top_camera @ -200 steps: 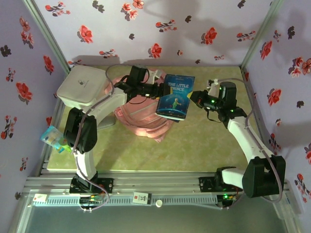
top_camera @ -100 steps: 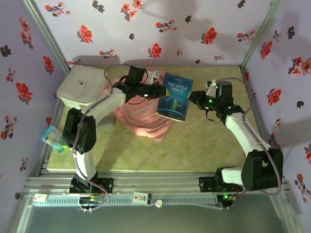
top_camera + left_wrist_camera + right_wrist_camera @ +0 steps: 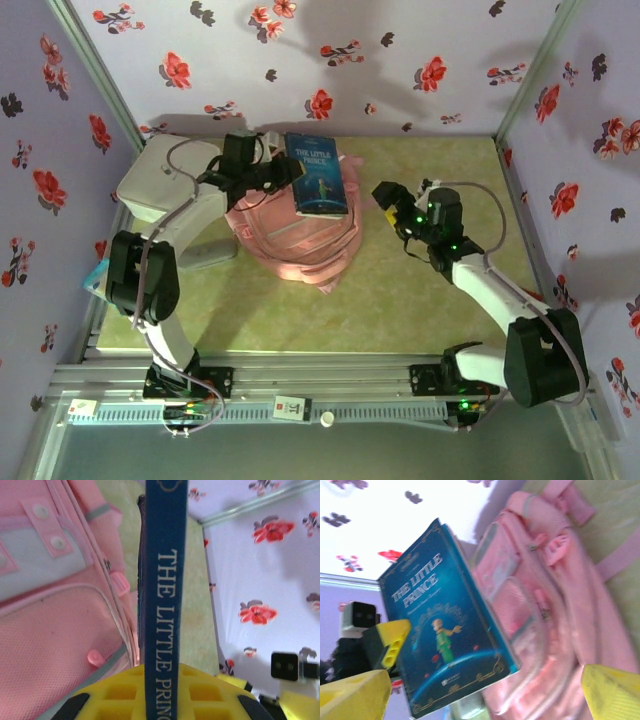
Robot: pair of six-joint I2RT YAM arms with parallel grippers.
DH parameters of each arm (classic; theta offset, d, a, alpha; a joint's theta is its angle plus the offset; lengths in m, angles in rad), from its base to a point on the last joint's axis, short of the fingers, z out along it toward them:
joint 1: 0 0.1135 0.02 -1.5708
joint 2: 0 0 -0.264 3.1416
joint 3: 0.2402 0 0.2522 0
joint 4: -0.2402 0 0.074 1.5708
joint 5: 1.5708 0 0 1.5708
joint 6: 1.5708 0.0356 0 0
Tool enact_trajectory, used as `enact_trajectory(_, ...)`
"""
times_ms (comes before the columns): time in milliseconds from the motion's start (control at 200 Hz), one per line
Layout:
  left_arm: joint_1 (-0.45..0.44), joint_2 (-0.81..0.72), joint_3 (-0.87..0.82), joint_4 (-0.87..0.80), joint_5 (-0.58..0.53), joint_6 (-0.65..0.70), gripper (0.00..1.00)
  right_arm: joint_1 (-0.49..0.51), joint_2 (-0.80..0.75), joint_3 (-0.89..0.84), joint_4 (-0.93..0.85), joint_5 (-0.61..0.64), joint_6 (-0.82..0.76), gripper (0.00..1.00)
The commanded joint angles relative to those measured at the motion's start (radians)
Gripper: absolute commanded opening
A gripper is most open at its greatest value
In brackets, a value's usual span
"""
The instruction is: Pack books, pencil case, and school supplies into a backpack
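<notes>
The green-topped table (image 3: 420, 290) carries the pale-pink backpack (image 3: 300, 240), which lies left of centre and toward the far edge, its front pockets and zips facing up; in the left wrist view the same backpack (image 3: 55, 630) shows a mesh pocket and press studs, and in the right wrist view it (image 3: 555, 600) runs diagonally with a strap trailing on the mat. A white box (image 3: 160, 180) with rounded corners sits in the far left corner of the table, just beside the backpack. Above the backpack's far end hangs a dark blue book (image 3: 318, 175), its cover turned to the top camera and reading "The Little Prince"; it is raised off the fabric and tilted, as the right wrist view of the book (image 3: 445, 625) shows. The left gripper (image 3: 283, 172) is clamped tight on the book's left edge, and its own camera shows the left gripper (image 3: 161, 692) pinching the book (image 3: 165, 580) edge-on between yellow pads. The right gripper (image 3: 392, 200) is near the backpack's right side, apart from the book, jaws spread wide and holding nothing; its yellow fingers (image 3: 350, 697) frame the scene. A small pale-blue item (image 3: 102, 274) lies at the table's left edge, too hidden to identify
</notes>
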Motion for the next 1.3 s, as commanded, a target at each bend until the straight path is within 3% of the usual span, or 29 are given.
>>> enact_trajectory(0,-0.002,-0.07,-0.023,0.225,-0.041,-0.117,0.0,0.064,0.023,-0.008,0.187,0.068,0.135,0.99)
enact_trajectory(280,-0.007,-0.13,-0.076,0.319,-0.109,-0.217,0.0,0.194,0.174,0.029,0.429,0.128,0.329,0.99)
enact_trajectory(590,-0.033,-0.152,-0.068,0.351,-0.114,-0.229,0.0,0.278,0.291,0.103,0.562,0.169,0.399,0.98)
enact_trajectory(845,-0.059,-0.16,-0.054,0.36,-0.124,-0.226,0.0,0.308,0.359,0.155,0.661,0.208,0.455,0.97)
enact_trajectory(1105,-0.059,-0.186,-0.074,0.36,-0.163,-0.216,0.0,0.307,0.385,0.099,0.828,0.297,0.501,0.95)
enact_trajectory(1295,-0.057,-0.202,-0.095,0.348,-0.186,-0.203,0.0,0.302,0.39,0.076,0.898,0.314,0.503,0.85)
